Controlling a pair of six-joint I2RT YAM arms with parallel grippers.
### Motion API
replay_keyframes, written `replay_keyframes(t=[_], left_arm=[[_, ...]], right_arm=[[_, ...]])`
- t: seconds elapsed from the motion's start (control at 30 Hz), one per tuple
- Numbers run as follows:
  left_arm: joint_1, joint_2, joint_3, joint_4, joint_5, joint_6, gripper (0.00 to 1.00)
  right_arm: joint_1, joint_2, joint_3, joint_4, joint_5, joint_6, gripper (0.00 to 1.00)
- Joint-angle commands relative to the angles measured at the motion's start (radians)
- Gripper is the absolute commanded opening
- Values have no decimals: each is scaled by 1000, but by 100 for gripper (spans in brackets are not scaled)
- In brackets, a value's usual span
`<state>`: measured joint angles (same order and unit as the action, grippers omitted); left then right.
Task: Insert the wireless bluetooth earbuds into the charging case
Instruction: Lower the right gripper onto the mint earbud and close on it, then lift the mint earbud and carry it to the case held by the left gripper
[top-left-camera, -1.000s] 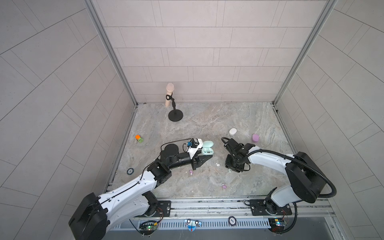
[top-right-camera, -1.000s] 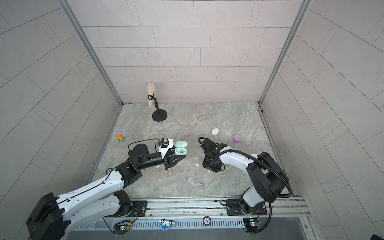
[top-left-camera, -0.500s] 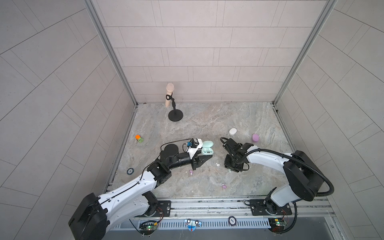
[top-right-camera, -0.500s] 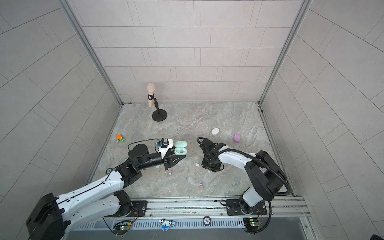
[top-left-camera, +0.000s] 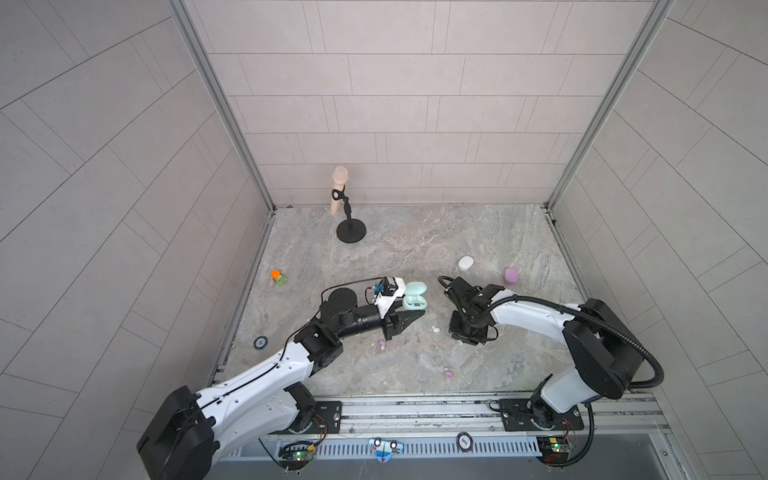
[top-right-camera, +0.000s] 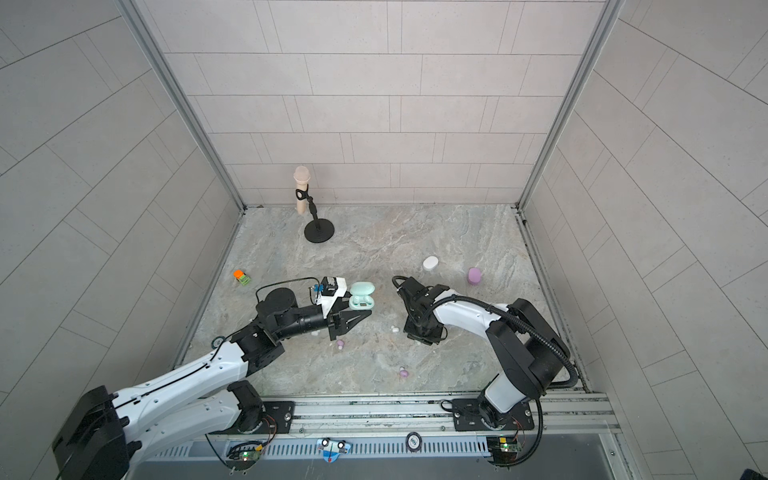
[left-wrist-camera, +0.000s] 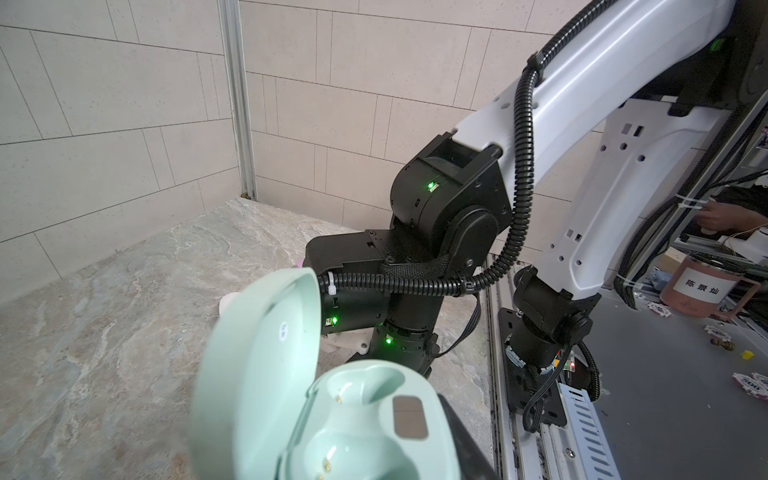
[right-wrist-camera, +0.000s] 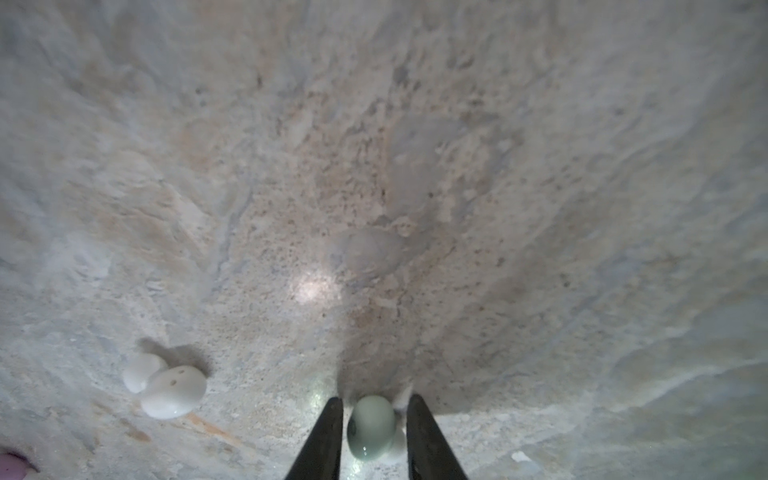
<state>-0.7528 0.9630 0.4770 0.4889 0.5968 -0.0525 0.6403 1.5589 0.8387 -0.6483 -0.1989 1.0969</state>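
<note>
Mint charging case pinched in left claw, lid raised, empty sockets presented for loading. Mint earbud left lying on surface, straddled by right claw. Claw narrowly spread, no pinch seen. Case placed at 10 o'clock from right claw in both top views.

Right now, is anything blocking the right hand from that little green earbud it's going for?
Nothing visible does. The right hand is down at the table, its fingers either side of the mint earbud with only slim gaps. The white earbud lies apart, off to one side.
</note>
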Motion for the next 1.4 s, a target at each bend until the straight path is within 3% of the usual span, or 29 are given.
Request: replay_keyframes(t=[0.0,0.6,0.7,1.07,1.37], left_arm=[[3,-3,-7,27,-1,6,0],[3,-6,-9,24,-5,6,0],[3,-7,-9,23,-5,7,0],[3,-6,-2,14,-2,11,0],[3,17,31,15,31,15,0]], right_arm=[[6,22,4,-42,32,3,28],[7,6,-17,-38,50,4,9],[7,-25,-28,-37,56,4,0],[-8,-174,-30,-68,89,-34,0],[-38,-404,37,-62,44,-234,0]])
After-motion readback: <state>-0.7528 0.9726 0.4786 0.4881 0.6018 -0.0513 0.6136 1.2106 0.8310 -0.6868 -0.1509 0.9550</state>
